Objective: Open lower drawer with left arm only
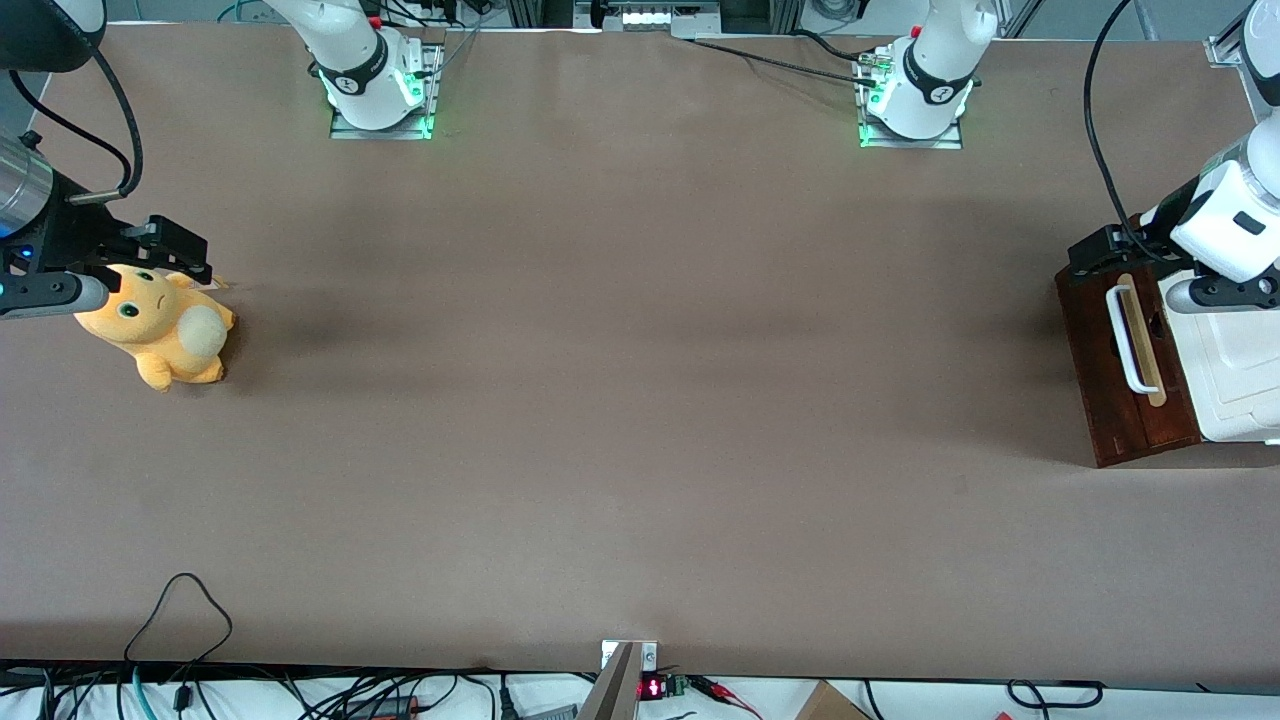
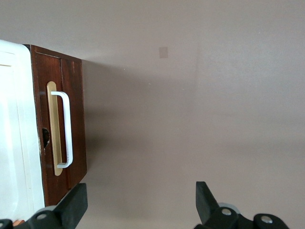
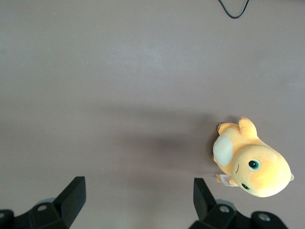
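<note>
At the working arm's end of the brown table [image 1: 640, 400], the dark red-brown wooden lower drawer [image 1: 1110, 370] with its white U-shaped bar handle [image 2: 66, 129] sits shut. Above it hangs the left arm's black two-finger gripper [image 2: 140, 205], fingers [image 2: 74, 205] spread wide, gripping nothing. No writing is legible.

Gripper [image 2: 138, 202] above table [image 1: 640, 400], near lower drawer [image 1: 1125, 365] front.

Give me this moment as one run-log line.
phase: approach | gripper: open, above the cabinet's front, holding nothing | lower drawer: shut | handle: untouched
</note>
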{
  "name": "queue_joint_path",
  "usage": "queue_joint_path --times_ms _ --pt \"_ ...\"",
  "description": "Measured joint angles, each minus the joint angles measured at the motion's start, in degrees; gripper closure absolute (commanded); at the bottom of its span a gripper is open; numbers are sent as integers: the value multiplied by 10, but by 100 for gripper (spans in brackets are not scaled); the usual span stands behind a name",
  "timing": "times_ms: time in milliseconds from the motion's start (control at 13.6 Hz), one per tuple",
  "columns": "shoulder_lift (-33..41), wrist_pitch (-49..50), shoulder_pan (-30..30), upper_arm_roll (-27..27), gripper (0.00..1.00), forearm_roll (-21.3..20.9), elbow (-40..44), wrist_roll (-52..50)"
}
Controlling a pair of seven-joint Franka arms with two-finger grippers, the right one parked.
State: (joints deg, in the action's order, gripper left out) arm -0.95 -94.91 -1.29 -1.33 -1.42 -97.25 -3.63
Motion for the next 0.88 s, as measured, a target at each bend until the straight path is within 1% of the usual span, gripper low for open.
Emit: queue_joint_path --times_ms 441,881 --pt "0 2 -1 2 0 0 6 0" --pt "-1 32 -2 2 0 0 7 3"
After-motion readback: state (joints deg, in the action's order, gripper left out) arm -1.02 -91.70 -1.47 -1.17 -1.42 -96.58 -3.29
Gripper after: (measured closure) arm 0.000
